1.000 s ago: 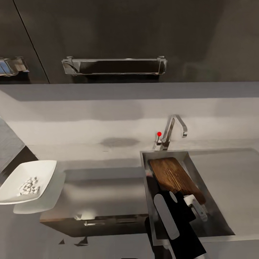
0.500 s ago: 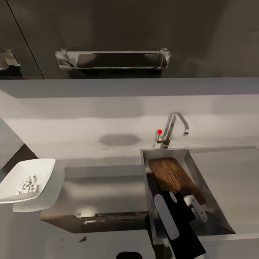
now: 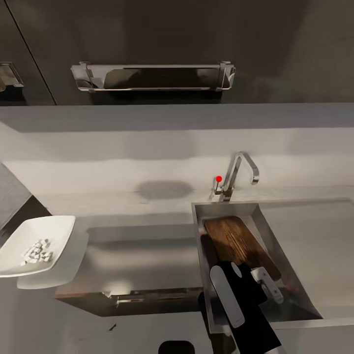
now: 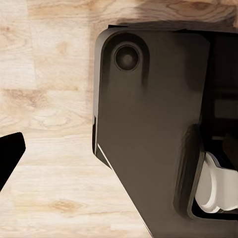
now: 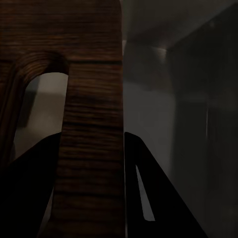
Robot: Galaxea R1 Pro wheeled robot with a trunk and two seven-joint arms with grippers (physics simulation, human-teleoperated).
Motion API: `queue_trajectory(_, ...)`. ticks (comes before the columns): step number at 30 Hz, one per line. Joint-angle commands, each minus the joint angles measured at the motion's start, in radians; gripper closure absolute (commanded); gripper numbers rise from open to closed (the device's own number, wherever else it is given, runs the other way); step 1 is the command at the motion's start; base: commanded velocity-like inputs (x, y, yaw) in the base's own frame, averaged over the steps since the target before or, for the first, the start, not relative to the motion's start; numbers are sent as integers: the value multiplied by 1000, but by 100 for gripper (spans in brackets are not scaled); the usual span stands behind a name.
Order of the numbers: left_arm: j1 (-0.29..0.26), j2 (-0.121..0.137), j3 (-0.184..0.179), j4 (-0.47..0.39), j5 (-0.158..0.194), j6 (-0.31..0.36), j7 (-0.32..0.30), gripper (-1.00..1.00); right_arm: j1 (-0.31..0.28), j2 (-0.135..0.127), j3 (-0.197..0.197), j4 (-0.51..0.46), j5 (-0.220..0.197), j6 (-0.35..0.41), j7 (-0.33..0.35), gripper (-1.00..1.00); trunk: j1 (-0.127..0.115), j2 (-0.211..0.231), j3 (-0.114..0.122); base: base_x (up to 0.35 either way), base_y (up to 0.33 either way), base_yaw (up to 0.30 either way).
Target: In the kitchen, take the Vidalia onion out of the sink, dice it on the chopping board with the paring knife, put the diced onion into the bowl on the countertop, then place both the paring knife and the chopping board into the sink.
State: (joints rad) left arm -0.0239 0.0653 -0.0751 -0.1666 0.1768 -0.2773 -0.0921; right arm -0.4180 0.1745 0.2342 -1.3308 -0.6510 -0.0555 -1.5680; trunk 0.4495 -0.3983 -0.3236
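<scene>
From the head view, we judge the task nearly finished: the bowl (image 3: 37,244) sits at the left end of the countertop (image 3: 142,255) holding pale diced onion (image 3: 37,250), and the chopping board (image 3: 242,245) lies tilted inside the sink (image 3: 300,300), its far end near the tap (image 3: 239,172). We cannot make out the paring knife here, so we cannot say whether it is already in the basin. Our right arm reaches down into the sink from the near edge, the right gripper (image 3: 265,284) at the board's near end.

In the left wrist view we see pale wooden flooring (image 4: 49,124) and a dark part of the robot's body (image 4: 153,134); one dark fingertip of the left gripper (image 4: 10,154) shows at the edge, and we cannot tell whether it is apart or together.

In the right wrist view the board's slotted end (image 5: 89,124) stands between the dark fingers (image 5: 148,193), which appear clamped on it. What seems left is letting go.
</scene>
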Motion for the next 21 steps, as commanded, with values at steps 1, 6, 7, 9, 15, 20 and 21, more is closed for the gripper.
queue_trajectory(1, -1, 1, -7, 1, 10, -3, -3, -100, -1, 0, 0, -1, -2, -6, -3, 100, 0, -2, -2, 0, 0, 0)
queue_trajectory(6, -1, 1, -8, 1, 10, -3, -3, -100, -1, 0, 0, -1, -3, -6, -3, 100, 0, -2, -2, 0, 0, 0)
queue_trajectory(7, -1, 1, -8, 1, 10, -3, -3, -100, -1, 0, 0, -1, -3, -6, -3, 100, 0, -2, -2, 0, 0, 0)
queue_trajectory(9, -1, 1, -8, 1, 10, -3, -3, -100, -1, 0, 0, -1, -3, -6, -3, 100, 0, -2, -2, 0, 0, 0)
queue_trajectory(15, -1, 1, -8, 1, 10, -3, -3, -100, -1, 0, 0, -1, -3, -6, -3, -100, 0, -2, -2, 0, 0, 0)
queue_trajectory(20, -1, 1, -8, 1, 10, -3, -3, -100, -1, 0, 0, -1, -4, -6, -3, -100, 0, -2, -2, 0, 0, 0)
queue_trajectory(21, -1, 1, -8, 1, 10, -3, -3, -100, -1, 0, 0, -1, -5, -6, -3, -100, 0, -2, -2, 0, 0, 0)
